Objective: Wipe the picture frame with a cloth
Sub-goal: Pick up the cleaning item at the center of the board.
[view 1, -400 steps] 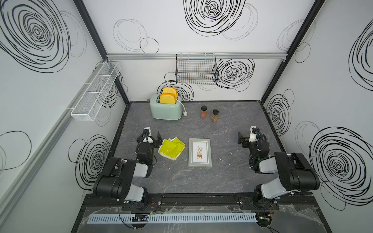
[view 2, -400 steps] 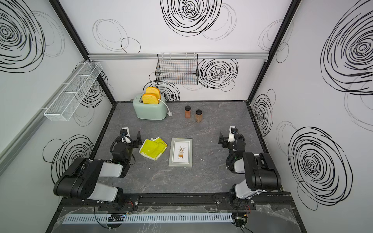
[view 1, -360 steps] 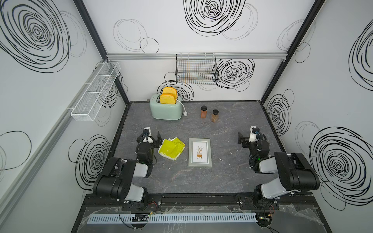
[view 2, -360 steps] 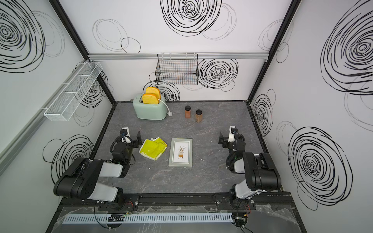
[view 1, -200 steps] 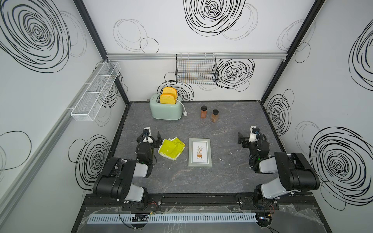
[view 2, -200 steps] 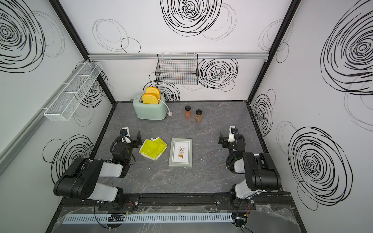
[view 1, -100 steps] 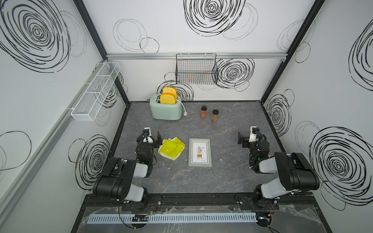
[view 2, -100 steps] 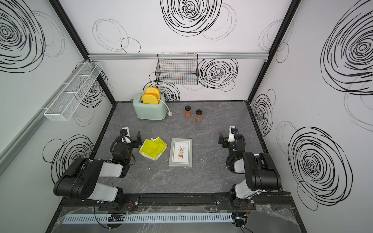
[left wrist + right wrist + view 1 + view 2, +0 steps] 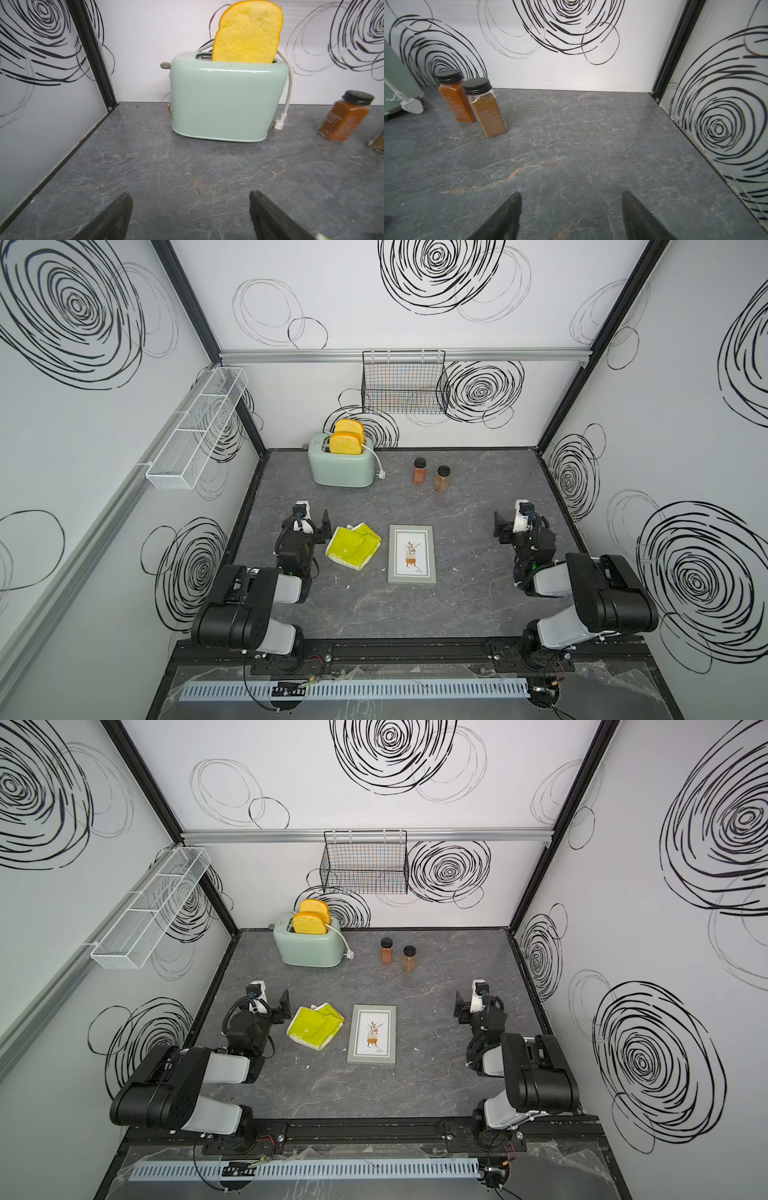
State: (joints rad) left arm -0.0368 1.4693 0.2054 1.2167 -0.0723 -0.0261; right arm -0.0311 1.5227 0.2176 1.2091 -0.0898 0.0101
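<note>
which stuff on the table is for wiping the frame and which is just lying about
For the job:
- flat grey-green picture frame with white mat
- crumpled yellow-green cloth

Just lying about:
- mint-green toaster holding two yellow bread slices
- two black-lidded spice jars
- black wire basket and white mesh shelf on the walls

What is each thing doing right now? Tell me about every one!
picture frame: lying flat, face up, untouched.
cloth: crumpled beside the frame, not held.
left hand: open, empty.
right hand: open, empty.
toaster: upright, two bread slices sticking out.
spice jars: upright, lids on.
</note>
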